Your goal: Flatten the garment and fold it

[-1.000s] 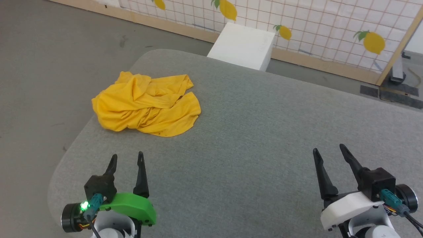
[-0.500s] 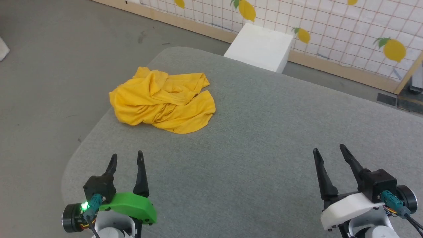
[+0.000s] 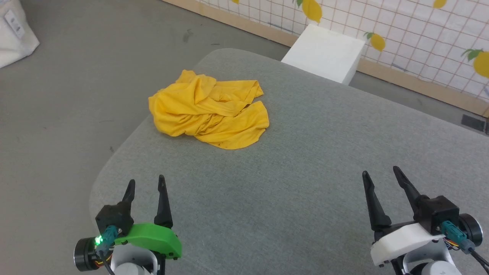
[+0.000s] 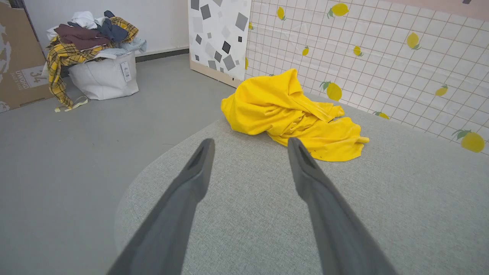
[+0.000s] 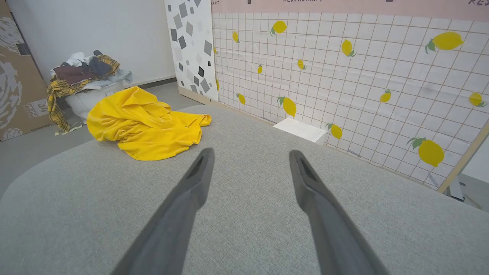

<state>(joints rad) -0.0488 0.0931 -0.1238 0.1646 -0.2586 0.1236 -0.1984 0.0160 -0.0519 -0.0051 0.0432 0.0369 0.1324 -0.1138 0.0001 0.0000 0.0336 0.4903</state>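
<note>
A grey floor (image 3: 68, 76) is seen around a large, grey, fabric-covered tabletop (image 3: 305, 152) with rounded corners. A tiled wall panel (image 3: 420, 30) printed with lemons is set along the far side. A white bag (image 4: 103, 76) heaped with mixed clothes is stood on the floor to the far left, probably as the stock from which pieces are taken. A white box (image 3: 324, 51) is placed just beyond the tabletop's far edge.

The yellow shirt (image 3: 208, 110) is found in a crumpled heap near the far left corner of the tabletop, close to its left edge. Its folds are piled over one another, so sleeves and hem cannot be told apart, and no print is shown. It is judged to have simply been dropped there, and it would need to be drawn toward the middle, where room for spreading is offered.

The left tool (image 3: 147, 178) and the right tool (image 3: 380, 170) are held low at the near edge, well apart from the shirt and from each other. Each is spread wide with nothing between its fingers, which is read as a ready stance ahead of the first reach.
</note>
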